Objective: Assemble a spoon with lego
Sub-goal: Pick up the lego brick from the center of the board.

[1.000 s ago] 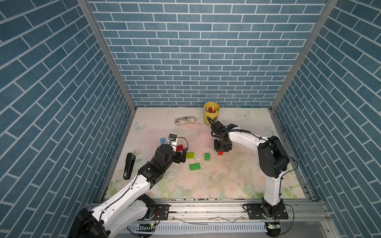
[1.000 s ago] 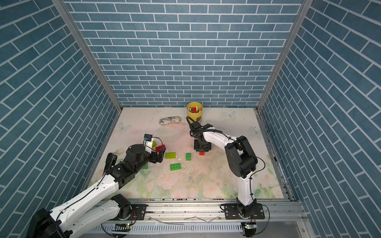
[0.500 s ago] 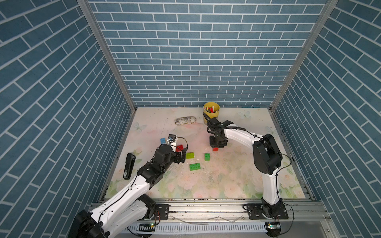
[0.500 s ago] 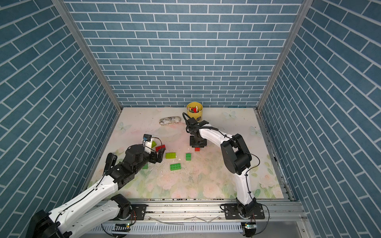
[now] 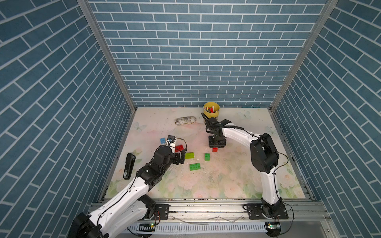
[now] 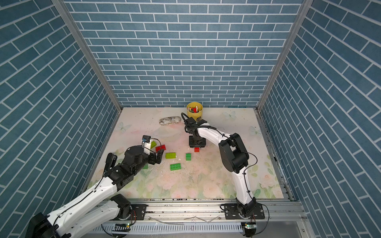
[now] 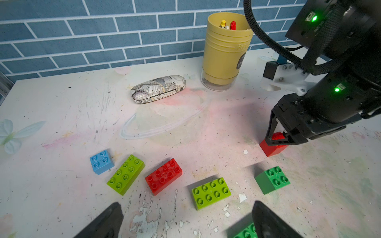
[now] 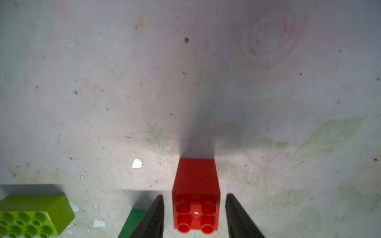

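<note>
The small red brick (image 8: 195, 179) has just been let go. A second ago it was pinched in the right claw (image 8: 193, 195). Now the jaws are seen parted to a narrow gap, one on either side of the brick, with clear space on both flanks and nothing held. The brick is set studs-up on the tabletop (image 5: 226, 181), on the robot's side of the yellow cup (image 7: 223, 51). Since then it has been shifted slightly toward the robot's left, closer to the other pieces.

The rest of the lego (image 6: 170, 155) is laid farther from the cup, out to the robot's left of it. The green square brick (image 7: 272, 180) is nearest the small red one. Next come a lime oblong brick (image 7: 211, 192), a red oblong brick (image 7: 164, 176) and a second lime oblong brick (image 7: 125, 175). The light-blue brick (image 7: 101, 161) is farther left than these. A green oblong brick (image 5: 194, 166) is placed farther still toward the robot. All these are apart and none is seen joined, so the spoon is judged not yet begun.

The left claw (image 7: 186, 206) is held wide and empty above the bricks, unchanged over the last second.

The release is judged a staging step: one more piece has been gathered near the others, and the pressing together of bricks is still to be done. A clean, straight retreat of the right claw is called for, since the freed brick could be nudged by a fingertip.
</note>
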